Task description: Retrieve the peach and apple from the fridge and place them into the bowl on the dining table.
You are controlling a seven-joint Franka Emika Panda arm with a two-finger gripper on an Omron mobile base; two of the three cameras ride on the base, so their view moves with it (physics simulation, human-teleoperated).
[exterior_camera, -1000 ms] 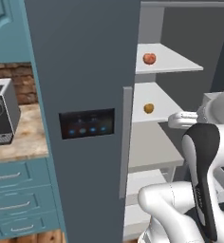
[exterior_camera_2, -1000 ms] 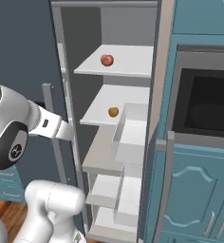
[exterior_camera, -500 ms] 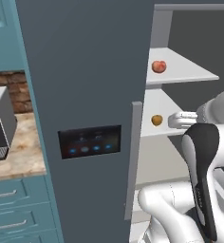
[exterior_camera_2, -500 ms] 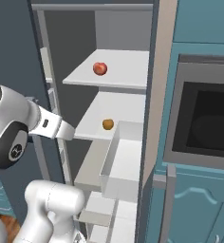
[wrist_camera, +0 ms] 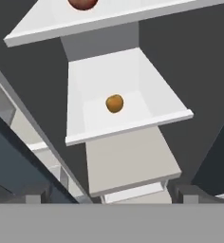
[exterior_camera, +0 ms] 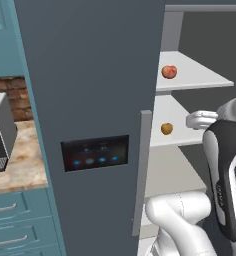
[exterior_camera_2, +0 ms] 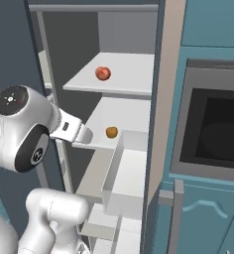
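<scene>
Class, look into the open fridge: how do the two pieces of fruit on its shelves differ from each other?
Colour: the red fruit is red with a paler patch, while the orange fruit is a duller orange-brown.
Shelf: the red fruit sits on the upper white shelf, the orange fruit on the shelf below.
Size: the red fruit looks a little larger.
Both are round, sit alone on their shelves and are untouched.

One fridge (exterior_camera: 90, 100) stands open, with two fruits inside: one red apple (exterior_camera: 169, 71) and one orange peach (exterior_camera: 166, 129). One coffee machine (exterior_camera: 0, 132) sits on one counter (exterior_camera: 20, 170).
</scene>
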